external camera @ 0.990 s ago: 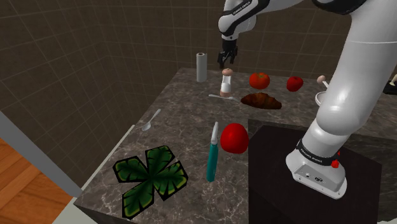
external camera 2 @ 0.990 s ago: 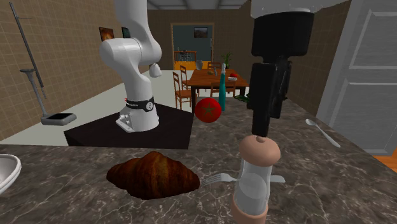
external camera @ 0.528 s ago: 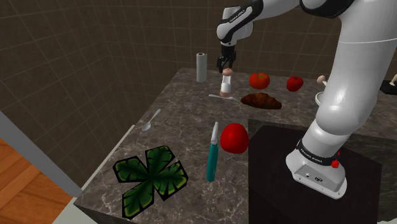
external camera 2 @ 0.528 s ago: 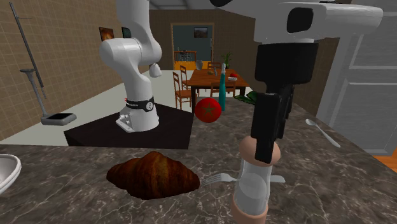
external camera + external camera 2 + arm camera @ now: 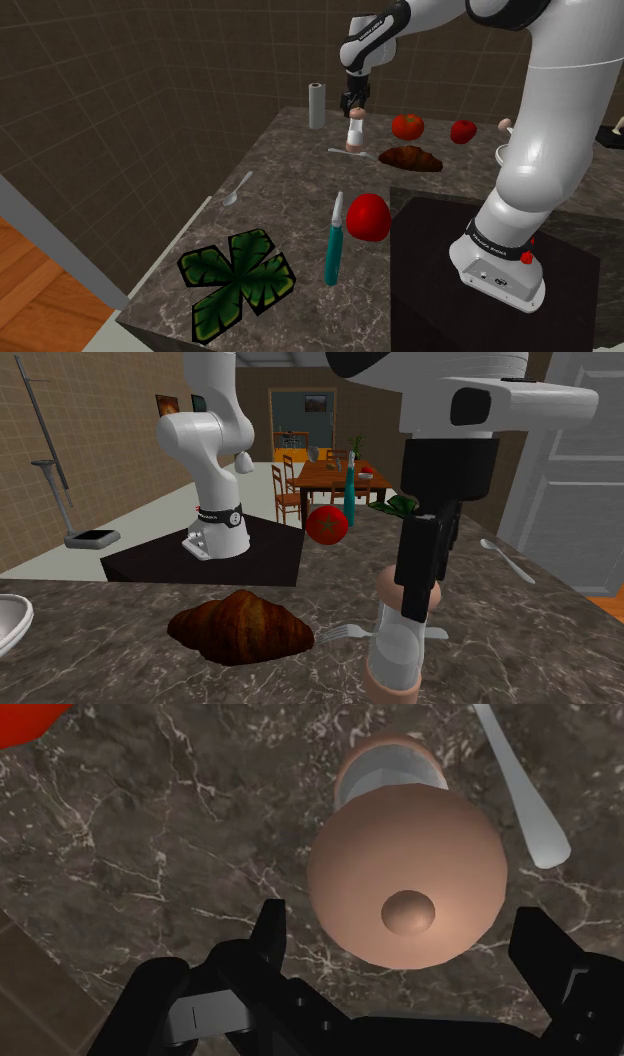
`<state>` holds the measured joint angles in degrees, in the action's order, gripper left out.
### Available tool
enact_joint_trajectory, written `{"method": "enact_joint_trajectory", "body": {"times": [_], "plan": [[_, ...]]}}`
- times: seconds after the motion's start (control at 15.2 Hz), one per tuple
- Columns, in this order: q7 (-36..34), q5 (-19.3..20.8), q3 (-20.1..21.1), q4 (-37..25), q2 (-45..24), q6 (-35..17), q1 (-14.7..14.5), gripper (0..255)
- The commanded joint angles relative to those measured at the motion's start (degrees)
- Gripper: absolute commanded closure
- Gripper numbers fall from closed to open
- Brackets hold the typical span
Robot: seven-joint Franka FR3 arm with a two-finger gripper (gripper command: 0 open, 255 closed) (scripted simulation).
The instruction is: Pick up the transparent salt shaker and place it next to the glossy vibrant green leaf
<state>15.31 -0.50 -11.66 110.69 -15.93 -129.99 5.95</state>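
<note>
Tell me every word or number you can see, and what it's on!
No text is readable.
Black band near the arm's wrist: white lettering, too small to read.
Black band above the arm's base: white lettering, too small to read.
Salt shaker: no label.

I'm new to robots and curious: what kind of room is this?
Probably a home kitchen: a dark marble counter holds a croissant and a tomato, with a dining table and chairs beyond.

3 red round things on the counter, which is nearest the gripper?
The tomato beyond the croissant, to the shoulder view's right of the gripper. The others sit farther: a small red fruit further right, a big red fruit by the stand.
</note>
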Motion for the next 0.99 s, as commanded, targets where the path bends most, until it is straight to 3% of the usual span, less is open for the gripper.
{"method": "enact_joint_trajectory", "body": {"times": [0.0, 0.07, 0.66, 0.92], "plan": [[0.00, 0.00, 0.00, 0.00, 0.00, 0.00, 0.00, 0], [0.00, 0.00, 0.00, 0.00, 0.00, 0.00, 0.00, 255], [0.00, 0.00, 0.00, 0.00, 0.00, -0.01, 0.00, 255], [-0.13, 0.34, -0.12, -1.25, 1.47, 2.68, -0.11, 255]]}}
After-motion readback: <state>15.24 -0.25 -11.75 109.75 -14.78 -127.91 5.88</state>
